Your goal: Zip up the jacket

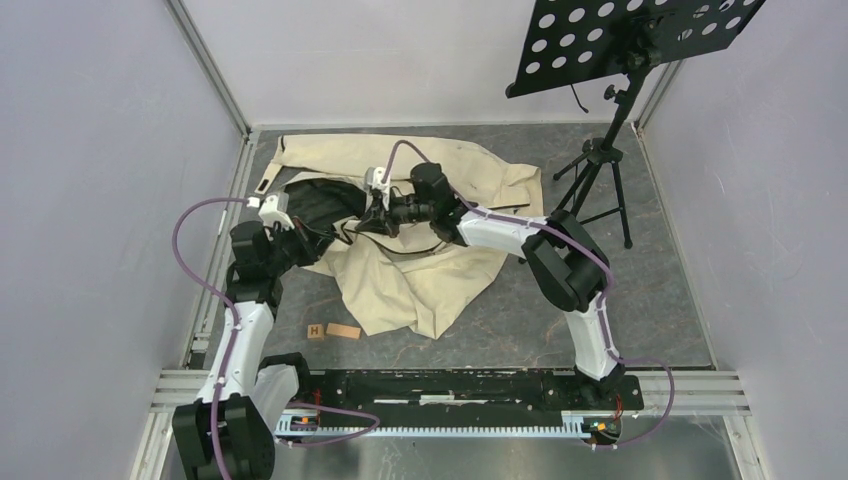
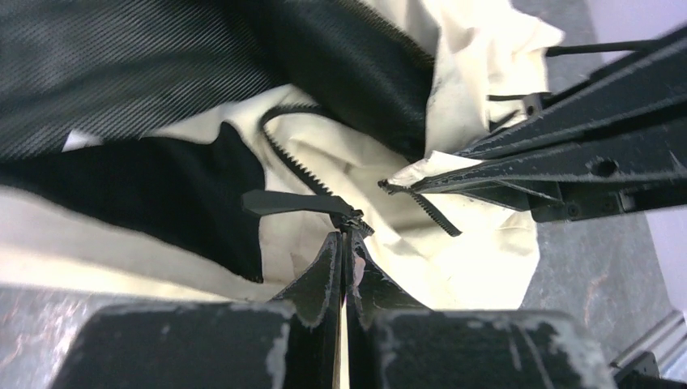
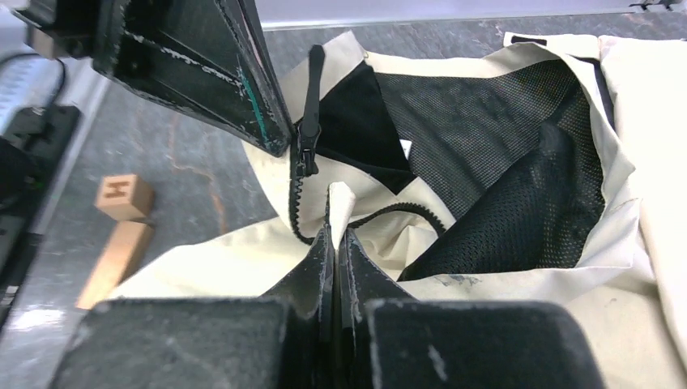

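Observation:
The cream jacket (image 1: 420, 280) lies crumpled on the grey table, front open, with its dark mesh lining (image 1: 320, 200) showing. My left gripper (image 1: 338, 236) is shut on the jacket's zipper edge at the slider (image 2: 350, 220), whose pull tab (image 2: 288, 201) sticks out to the left. My right gripper (image 1: 368, 222) is shut on the other front edge (image 3: 340, 203), a pinch of cream fabric beside the zipper teeth (image 3: 405, 209). The two grippers are close together over the jacket's left part. The slider also shows in the right wrist view (image 3: 306, 158), under the left fingers (image 3: 202, 73). The two zipper halves are apart.
A wooden block marked H (image 1: 316, 331) and a small wooden plank (image 1: 343, 331) lie on the table in front of the jacket. A black music stand (image 1: 630, 40) on a tripod (image 1: 600, 170) stands at the back right. Walls enclose the table.

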You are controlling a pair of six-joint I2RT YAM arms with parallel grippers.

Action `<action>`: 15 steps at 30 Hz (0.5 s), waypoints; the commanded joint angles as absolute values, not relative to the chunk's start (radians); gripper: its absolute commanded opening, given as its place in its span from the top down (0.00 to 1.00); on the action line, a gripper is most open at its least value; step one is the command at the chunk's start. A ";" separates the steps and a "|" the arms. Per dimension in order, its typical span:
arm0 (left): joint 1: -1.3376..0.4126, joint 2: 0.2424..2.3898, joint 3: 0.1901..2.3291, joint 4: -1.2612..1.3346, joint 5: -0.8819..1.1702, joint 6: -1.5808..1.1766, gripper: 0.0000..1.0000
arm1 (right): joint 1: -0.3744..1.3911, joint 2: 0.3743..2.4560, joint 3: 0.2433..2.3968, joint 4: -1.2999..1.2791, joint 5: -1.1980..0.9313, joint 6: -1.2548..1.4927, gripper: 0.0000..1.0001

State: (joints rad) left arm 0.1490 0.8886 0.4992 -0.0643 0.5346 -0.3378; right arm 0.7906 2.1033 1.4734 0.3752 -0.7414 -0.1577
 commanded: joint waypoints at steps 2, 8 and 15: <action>0.146 0.843 0.475 0.150 0.747 -0.242 0.98 | 0.756 1.982 1.387 0.587 -0.874 0.111 1.00; 0.146 0.807 0.498 0.095 0.886 -0.088 0.98 | 0.723 1.939 1.264 0.859 -0.972 0.284 1.00; 0.146 0.842 0.480 0.164 1.015 -0.095 0.98 | 0.716 2.025 1.218 1.430 -1.079 0.666 1.00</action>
State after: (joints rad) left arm 0.1490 0.8337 0.4789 0.0856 0.8944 -0.1566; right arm 0.7158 1.9999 1.2072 1.0435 -0.9863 0.4316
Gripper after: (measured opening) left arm 0.041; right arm 0.019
